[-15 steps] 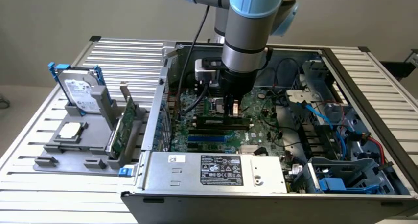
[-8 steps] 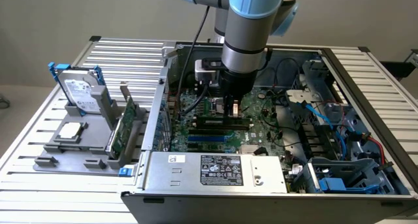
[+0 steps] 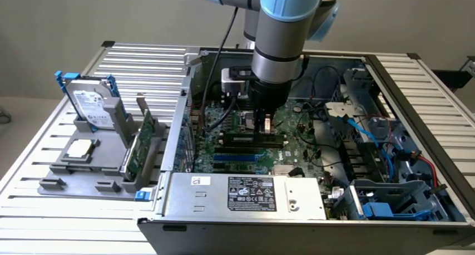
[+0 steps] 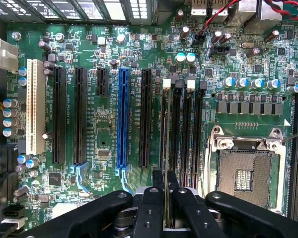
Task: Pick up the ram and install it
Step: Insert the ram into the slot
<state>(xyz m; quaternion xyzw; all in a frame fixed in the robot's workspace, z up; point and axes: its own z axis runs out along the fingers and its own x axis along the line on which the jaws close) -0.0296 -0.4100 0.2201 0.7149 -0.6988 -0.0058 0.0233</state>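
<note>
Gripper (image 4: 166,182) clamped on ram (image 4: 167,130) across its flat faces, mid-length, at memory slots (image 4: 178,124); judged light, stiff, fragile, so keep off chips and contacts.

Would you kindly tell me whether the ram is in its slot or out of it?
Cannot tell whether it is seated: the ram stands on edge in the end effector, lined up with the memory slots.
</note>
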